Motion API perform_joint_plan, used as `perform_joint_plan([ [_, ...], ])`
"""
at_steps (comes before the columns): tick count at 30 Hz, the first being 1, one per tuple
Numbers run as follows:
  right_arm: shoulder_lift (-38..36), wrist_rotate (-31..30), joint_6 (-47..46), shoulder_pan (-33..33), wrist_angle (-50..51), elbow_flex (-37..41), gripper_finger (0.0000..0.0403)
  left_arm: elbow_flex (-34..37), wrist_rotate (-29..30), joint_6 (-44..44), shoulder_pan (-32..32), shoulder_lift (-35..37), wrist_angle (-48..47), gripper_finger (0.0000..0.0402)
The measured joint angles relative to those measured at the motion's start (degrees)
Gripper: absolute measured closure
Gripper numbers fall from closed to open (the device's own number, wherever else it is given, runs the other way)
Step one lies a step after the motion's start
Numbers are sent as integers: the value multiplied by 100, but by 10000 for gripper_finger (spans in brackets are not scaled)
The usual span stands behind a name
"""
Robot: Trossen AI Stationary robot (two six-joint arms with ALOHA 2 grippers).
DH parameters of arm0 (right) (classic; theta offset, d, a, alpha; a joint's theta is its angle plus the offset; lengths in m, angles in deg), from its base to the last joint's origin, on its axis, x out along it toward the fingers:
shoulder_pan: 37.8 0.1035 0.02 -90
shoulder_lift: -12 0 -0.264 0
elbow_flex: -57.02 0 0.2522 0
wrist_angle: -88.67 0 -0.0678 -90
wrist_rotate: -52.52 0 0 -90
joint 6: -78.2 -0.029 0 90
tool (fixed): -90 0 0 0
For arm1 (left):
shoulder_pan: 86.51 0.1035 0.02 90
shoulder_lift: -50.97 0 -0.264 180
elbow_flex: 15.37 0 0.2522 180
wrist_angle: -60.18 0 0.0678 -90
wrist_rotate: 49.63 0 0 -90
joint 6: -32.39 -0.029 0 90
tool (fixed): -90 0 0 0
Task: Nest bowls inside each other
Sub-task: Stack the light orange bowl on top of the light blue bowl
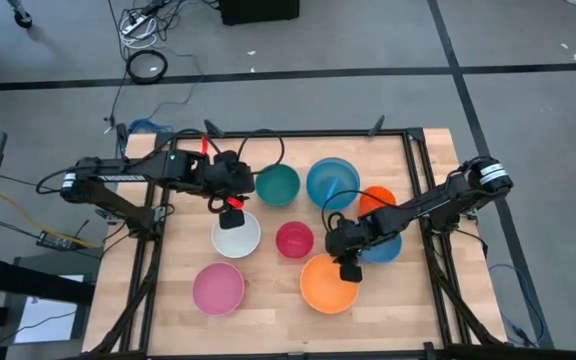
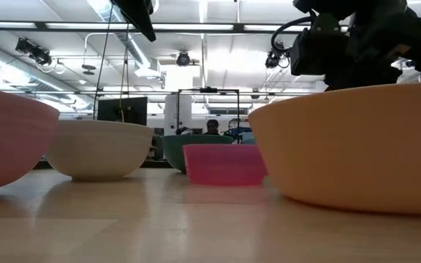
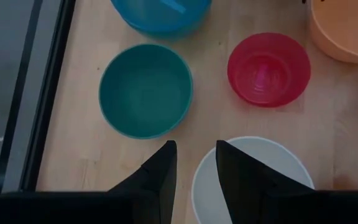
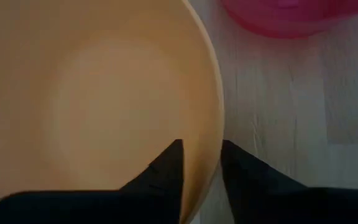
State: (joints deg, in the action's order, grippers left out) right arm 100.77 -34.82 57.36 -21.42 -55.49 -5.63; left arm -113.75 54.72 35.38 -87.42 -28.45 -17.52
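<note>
Several plastic bowls stand upright on the wooden table: teal (image 1: 277, 185), light blue (image 1: 332, 183), a small orange one (image 1: 376, 203), blue (image 1: 382, 247) partly under my right arm, red (image 1: 294, 240), white (image 1: 236, 236), pink (image 1: 218, 288) and a large orange one (image 1: 328, 284). My right gripper (image 4: 202, 163) is down at the large orange bowl's far rim, open, its fingers astride the rim. My left gripper (image 3: 195, 163) hangs open and empty above the table, over the white bowl's (image 3: 253, 180) far rim. My right gripper comes from above, slanting down, with one finger (image 4: 174, 168) inside the large orange bowl and the other (image 4: 244, 177) outside, the rim (image 4: 215, 140) between them. Whether the fingers touch the rim I cannot tell. The bowl stands upright on its base.
The table's black frame rails (image 1: 415, 170) run along its edges. Bare wood lies at the near side between the pink and the large orange bowl (image 1: 273, 310). The red bowl (image 4: 284, 15) stands close beside the large orange bowl.
</note>
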Motion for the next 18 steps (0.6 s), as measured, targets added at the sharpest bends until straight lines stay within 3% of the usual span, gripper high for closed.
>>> perform_joint_plan([
  [6, -2, 20, 38, 0, -9, -2, 395, 0, 14, 1, 0, 0, 0, 281],
  [12, -126, -195, 154, 2, -51, -15, 399, 0, 57, 23, 0, 0, 2, 281],
  [18, -696, -1249, 549, -22, 97, -299, 401, 0, 77, 25, 0, 0, 15, 281],
])
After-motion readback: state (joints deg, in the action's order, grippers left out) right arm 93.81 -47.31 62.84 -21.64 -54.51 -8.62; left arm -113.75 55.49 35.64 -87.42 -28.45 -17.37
